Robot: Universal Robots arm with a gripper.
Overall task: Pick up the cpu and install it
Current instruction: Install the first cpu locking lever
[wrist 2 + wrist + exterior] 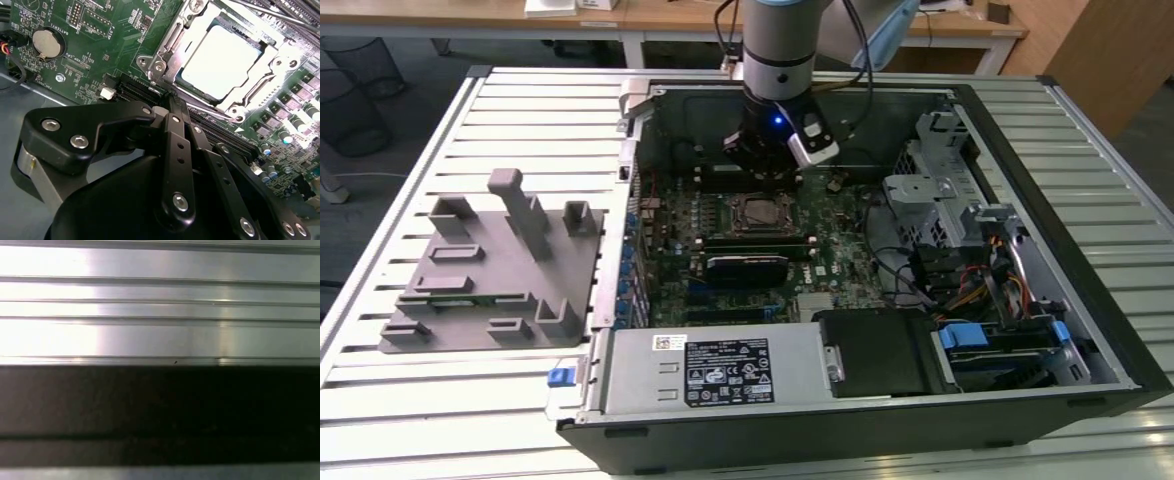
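Up top in the exterior view, arm w/ jaws [767, 170] hangs inside the open PC case [1067, 250], just behind the socket [762, 213]. Second wrist view: cpu [222, 60] sits in the socket's metal frame on the motherboard [100, 55]; jaws' linkage near it, can't tell how far open.

Cpu [220, 61] – pale satin metal top, pincer [172, 107] – glossy black, ribbed brushed-metal table [427, 400]

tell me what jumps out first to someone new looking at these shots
The open black computer case lying on the slatted metal table, with the robot arm reaching down into it. In the second wrist view, the pale silvery square cpu sits inside the metal-framed socket on the green motherboard.
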